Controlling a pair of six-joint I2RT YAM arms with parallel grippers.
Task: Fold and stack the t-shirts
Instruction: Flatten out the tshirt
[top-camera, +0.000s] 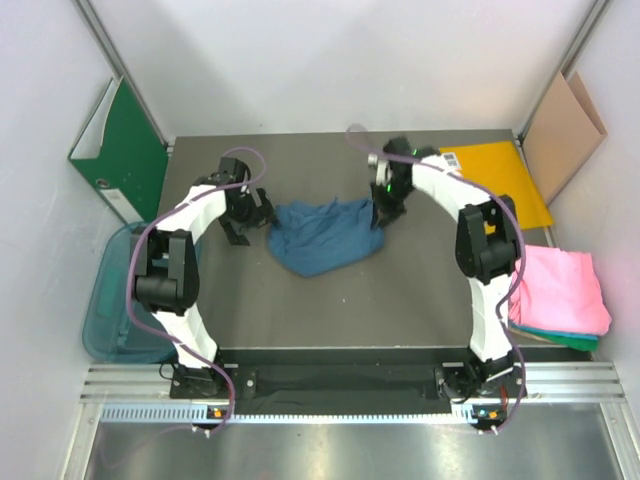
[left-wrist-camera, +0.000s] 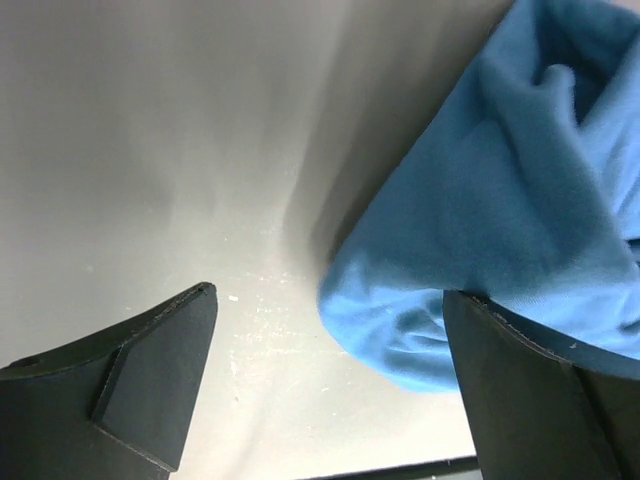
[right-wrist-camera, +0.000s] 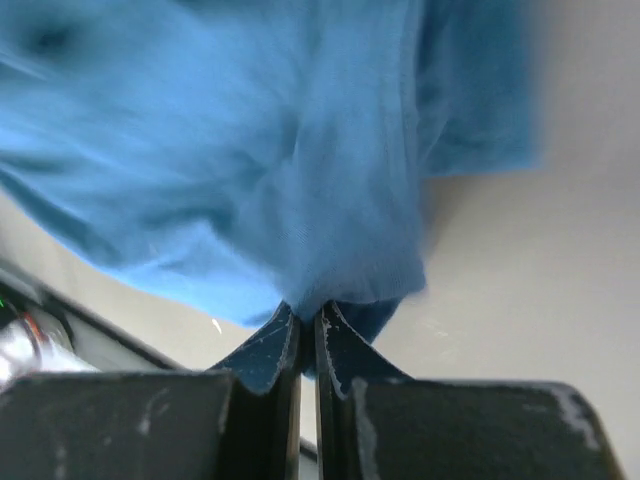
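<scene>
The dark grey table carries the dark blue t-shirt, which lies unfolded around the middle of the surface as a crumpled, roughly rounded heap, its upper part bunched into ridges. At the table's right edge the pink t-shirt sits as a neat folded rectangle on top of the teal-green t-shirt, of which only a thin strip shows beneath it. Only the overhead view takes in this stack, both arms and the whole outline of the blue heap; the wrist views show mostly close cloth and bare tabletop. The left wrist view gives the shirt's soft, rolled edge against the table. The right wrist view, somewhat blurred, shows folds of blue cloth running down to the fingertips. The right gripper stands at the heap's right edge and is clenched on a pinch of the dark blue t-shirt, the cloth gathered where the two fingers meet. The left gripper stands just beside the heap's left edge with its jaws spread wide and nothing grasped. In its own view the rolled edge reaches in beside one finger, though contact cannot be told, while the other finger stands over bare table, apart from the cloth.
</scene>
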